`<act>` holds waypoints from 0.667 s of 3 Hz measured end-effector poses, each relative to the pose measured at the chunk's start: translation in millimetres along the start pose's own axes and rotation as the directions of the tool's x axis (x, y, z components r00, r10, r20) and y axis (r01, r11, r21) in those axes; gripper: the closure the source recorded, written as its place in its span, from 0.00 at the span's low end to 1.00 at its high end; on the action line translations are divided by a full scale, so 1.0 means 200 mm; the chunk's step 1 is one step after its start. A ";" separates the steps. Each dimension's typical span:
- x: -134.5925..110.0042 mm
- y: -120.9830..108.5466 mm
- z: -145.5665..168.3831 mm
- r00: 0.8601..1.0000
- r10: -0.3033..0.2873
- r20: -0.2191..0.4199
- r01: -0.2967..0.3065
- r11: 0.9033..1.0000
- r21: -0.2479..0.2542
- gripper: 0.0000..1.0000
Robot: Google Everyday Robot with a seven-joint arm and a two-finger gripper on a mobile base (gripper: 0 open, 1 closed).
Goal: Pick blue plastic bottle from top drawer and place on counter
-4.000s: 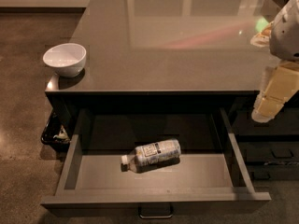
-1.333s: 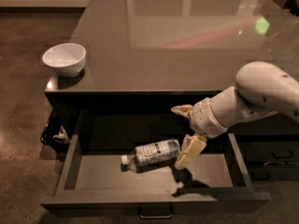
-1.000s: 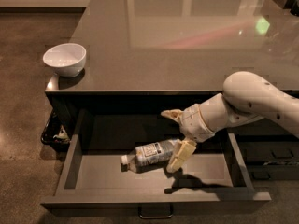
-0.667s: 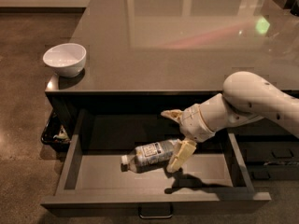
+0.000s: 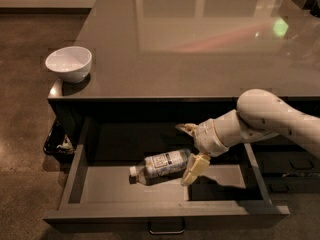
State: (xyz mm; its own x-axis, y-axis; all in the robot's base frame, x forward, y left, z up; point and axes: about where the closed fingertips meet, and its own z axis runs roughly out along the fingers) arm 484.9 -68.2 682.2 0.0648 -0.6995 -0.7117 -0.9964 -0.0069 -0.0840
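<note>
The top drawer [image 5: 165, 210] is pulled out from under the front edge of the bench [image 5: 200, 49]. That is why we can look down and see its flat floor.

The blue plastic bottle [image 5: 162, 164] lies on its side in the middle of the drawer floor. Its white cap points toward the drawer's left side. It is lying down, so it has to be grabbed around its round body.

The arm [image 5: 265, 116] reaches in from the right edge of the bench and bends down into the drawer. The end effector [image 5: 191, 149] is at the bottom end of the bottle, with its fingers [image 5: 195, 168] spread wide apart. One finger is behind the bottle and one is in front, so I think it is getting ready to squeeze. It is hard to tell if a finger is touching the bottle. Nothing is gripped yet.

The white bowl [image 5: 69, 63] sits at the front left corner of the bench, well away from the arm.

Count them: one bottle, one bowl, one open drawer, one arm, two fingers.
</note>
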 end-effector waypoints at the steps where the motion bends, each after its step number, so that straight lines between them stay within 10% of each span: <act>1: 0.07 -0.08 0.06 1.000 -0.010 0.018 0.009 0.998 0.057 0.00; 2: 0.06 -0.14 0.13 0.999 -0.019 0.034 0.016 0.997 0.080 0.00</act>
State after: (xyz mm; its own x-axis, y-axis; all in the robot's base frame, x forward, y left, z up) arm 515.1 -58.2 656.8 0.0853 -0.6746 -0.7333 -0.9878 0.0389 -0.1507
